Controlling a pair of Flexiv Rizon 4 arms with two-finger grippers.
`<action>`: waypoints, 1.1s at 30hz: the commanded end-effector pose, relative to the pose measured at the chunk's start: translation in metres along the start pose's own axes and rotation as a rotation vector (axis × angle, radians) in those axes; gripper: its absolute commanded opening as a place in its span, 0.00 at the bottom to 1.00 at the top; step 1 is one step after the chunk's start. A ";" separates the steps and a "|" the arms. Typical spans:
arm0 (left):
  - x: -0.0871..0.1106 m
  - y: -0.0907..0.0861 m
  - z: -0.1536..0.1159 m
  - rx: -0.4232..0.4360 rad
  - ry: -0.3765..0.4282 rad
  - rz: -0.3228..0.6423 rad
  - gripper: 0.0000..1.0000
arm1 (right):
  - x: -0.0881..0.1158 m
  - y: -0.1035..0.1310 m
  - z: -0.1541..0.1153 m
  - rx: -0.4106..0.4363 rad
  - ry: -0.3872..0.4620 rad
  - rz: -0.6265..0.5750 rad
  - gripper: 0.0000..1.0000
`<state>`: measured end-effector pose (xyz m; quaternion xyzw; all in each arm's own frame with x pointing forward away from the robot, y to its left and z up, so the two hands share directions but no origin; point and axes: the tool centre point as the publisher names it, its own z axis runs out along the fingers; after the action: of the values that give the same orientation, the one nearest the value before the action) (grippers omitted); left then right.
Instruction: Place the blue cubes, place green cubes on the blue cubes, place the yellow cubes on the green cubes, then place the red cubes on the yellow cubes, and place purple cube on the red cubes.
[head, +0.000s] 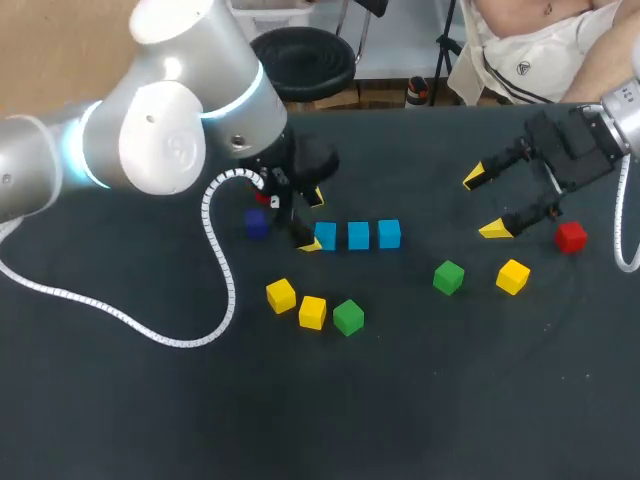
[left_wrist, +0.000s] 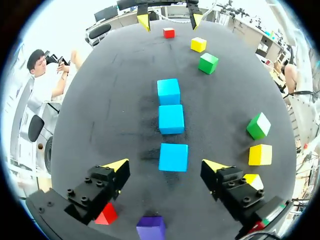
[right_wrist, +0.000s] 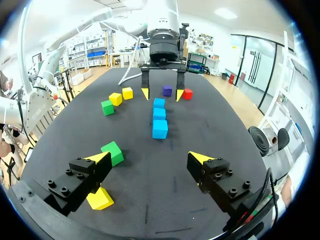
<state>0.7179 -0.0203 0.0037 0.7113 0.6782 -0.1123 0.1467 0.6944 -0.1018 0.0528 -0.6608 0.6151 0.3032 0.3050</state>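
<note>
Cubes (head: 312, 311) lie loose beside blue row (head: 358, 235), left hand (head: 313, 221) at its end.

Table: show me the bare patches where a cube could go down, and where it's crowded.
Bare table lies on the robot's side of the yellow cubes and green cubes. Another gap sits between the blue cubes and the right gripper. Crowded: around the left gripper, beside the purple cube.

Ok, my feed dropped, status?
Left gripper open at the end blue cube. Right gripper open, empty. Three blue cubes in a row, nothing stacked. Nothing blocking.
</note>
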 end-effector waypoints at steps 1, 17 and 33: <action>-0.001 0.003 0.004 0.009 0.013 -0.014 0.72 | 0.000 0.000 0.000 0.000 -0.001 -0.001 1.00; 0.000 0.005 0.005 0.018 0.030 -0.054 0.61 | 0.000 0.000 0.000 0.000 -0.001 -0.001 1.00; -0.004 -0.010 0.008 0.023 0.044 -0.072 0.00 | 0.000 0.000 0.000 0.000 -0.001 -0.001 1.00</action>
<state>0.7122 -0.0267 -0.0029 0.6944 0.7004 -0.1139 0.1195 0.6944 -0.1018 0.0528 -0.6608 0.6151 0.3032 0.3050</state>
